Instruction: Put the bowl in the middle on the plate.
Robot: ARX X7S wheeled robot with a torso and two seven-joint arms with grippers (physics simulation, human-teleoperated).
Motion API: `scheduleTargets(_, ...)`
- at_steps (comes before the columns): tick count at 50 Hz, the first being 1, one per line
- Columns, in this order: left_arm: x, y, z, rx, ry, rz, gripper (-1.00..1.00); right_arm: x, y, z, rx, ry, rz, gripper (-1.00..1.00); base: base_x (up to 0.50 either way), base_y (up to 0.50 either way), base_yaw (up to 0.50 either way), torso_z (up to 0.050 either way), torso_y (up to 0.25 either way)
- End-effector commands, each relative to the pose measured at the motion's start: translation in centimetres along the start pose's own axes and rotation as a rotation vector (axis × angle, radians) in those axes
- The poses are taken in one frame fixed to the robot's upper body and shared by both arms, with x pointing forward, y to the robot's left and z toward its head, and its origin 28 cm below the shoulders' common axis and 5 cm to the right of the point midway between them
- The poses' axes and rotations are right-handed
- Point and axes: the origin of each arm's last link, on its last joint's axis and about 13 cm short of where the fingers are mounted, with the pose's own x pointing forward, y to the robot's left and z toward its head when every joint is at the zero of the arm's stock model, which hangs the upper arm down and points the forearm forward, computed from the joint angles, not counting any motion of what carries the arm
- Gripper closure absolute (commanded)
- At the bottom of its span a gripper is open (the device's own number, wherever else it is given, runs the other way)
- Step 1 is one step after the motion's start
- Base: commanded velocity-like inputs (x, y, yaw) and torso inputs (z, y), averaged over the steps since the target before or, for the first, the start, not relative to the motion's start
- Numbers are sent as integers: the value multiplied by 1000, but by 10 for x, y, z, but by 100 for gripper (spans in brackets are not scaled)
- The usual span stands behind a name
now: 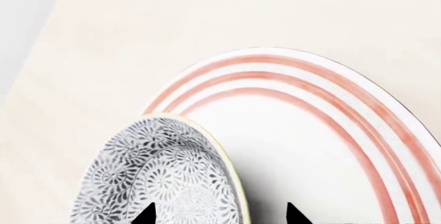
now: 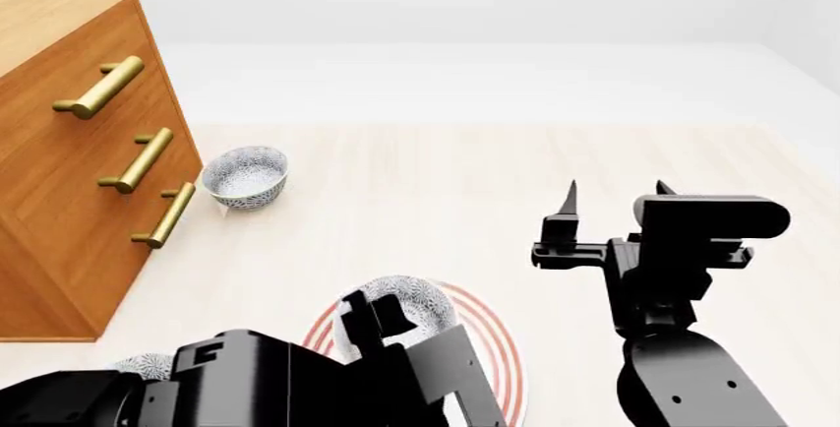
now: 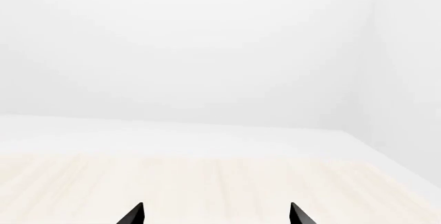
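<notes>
The bowl (image 1: 162,175), white with a grey-blue floral pattern, sits upright, so that its patterned inside faces the left wrist camera, and it overlaps the edge of the plate (image 1: 310,146), a white plate with red rings. My left gripper (image 1: 220,214) is open; its two fingertips stand wide apart, one over the bowl's inside and one over the plate, with the bowl's rim between them. In the head view the bowl (image 2: 417,299) sits over the plate (image 2: 489,343) just ahead of the left gripper (image 2: 370,311). The right gripper (image 2: 615,191) hangs open and empty above the table, to the right.
A wooden dresser (image 2: 66,152) with brass handles stands at the left. A look-alike bowl (image 2: 246,173) sits beside it on the pale wooden table (image 2: 434,191). Another look-alike bowl (image 2: 142,366) peeks out beside my left arm at the near left.
</notes>
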Motion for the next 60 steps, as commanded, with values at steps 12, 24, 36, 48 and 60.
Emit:
scheduleTargets(12,-24,3,7,1,-33,-37,-100,0,0,0,0,2,2,-100,0,0,0,0,0)
scheduleTargets(24,-72,17,20,-51,-82,-63,-100,0,1,0,0,2,2,-100,0,0,0,0,1)
scheduleTargets(36,-90,45,28,-135,-220,24,-100,1,1,-1,-1,2,3,-100,0,0,0,0,0)
scheduleTargets(48,-105,100,40,-328,-392,108,-100,0,0,0,4,1,1,-100,0,0,0,0,0)
scheduleTargets(60,-116,113,40,-402,-448,131,-100,-5,-3,10,10,-36,4,-100,0,0,0,0,0)
